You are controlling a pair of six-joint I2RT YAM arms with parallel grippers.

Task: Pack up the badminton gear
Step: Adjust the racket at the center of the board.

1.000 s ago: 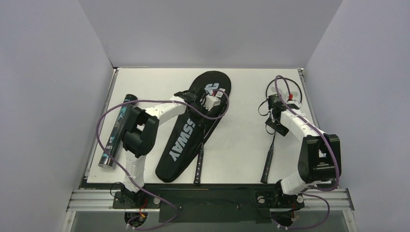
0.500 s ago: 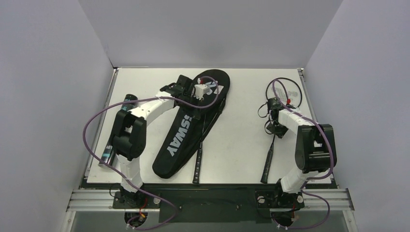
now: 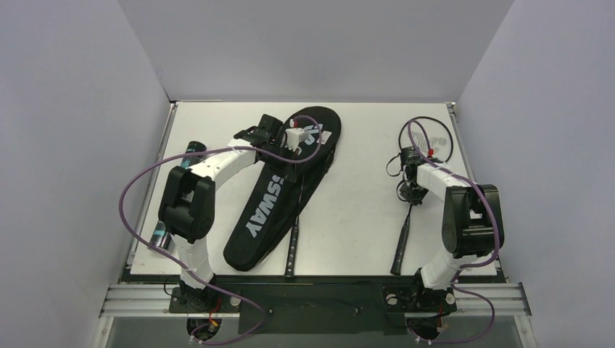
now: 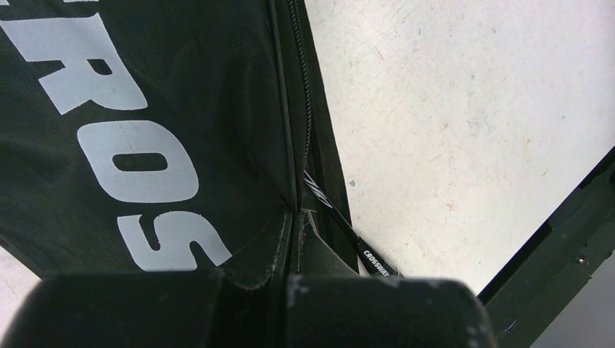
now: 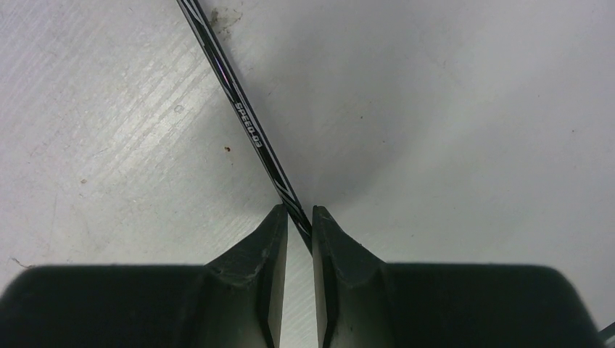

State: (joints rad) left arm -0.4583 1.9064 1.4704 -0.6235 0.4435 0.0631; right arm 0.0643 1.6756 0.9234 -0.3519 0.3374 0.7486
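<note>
bag (image 3: 279,190) dragged left; right gripper (image 5: 299,217) closed on racket shaft (image 5: 246,119)

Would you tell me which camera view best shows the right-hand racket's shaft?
The right wrist view: the racket shaft fills it, printed lettering legible, between the right gripper fingers. The top view shows the whole racket, tiny. The left wrist view misses it.

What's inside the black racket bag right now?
A racket's shaft runs into the bag; its handle sticks out. The head and anything else inside are covered.

matt cloth bag (image 4: 145,130), glossy racket shaft (image 5: 246,123)
</note>
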